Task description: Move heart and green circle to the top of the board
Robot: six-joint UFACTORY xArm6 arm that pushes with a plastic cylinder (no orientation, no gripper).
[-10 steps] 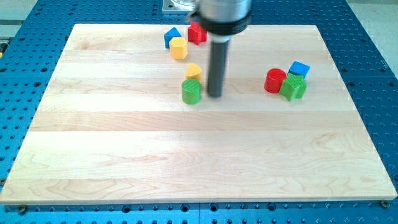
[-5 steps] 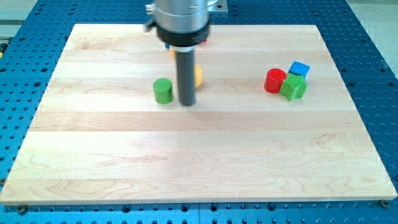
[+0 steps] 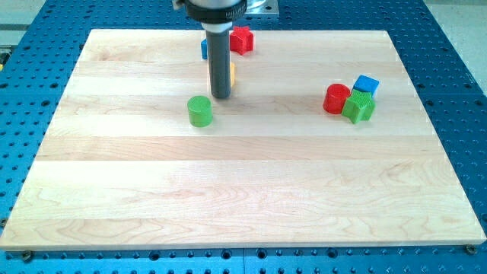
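The green circle (image 3: 200, 111) lies left of the board's middle, in its upper half. My tip (image 3: 221, 97) rests on the board just up and to the right of it, a small gap apart. The rod hides most of the yellow blocks. Only a thin yellow sliver (image 3: 232, 74) shows at the rod's right edge, and I cannot tell whether it is the heart. A red block (image 3: 242, 39) sits near the board's top edge, right of the rod. A sliver of a blue block (image 3: 204, 49) shows left of the rod.
At the view's right a red cylinder (image 3: 336, 99), a green block (image 3: 358, 107) and a blue cube (image 3: 367, 84) sit clustered together. The wooden board (image 3: 243, 198) lies on a blue perforated table.
The tip pushed the green circle to the left, then moved up and slightly left away from it. The yellow heart, plainly seen before, is now mostly hidden behind the rod.
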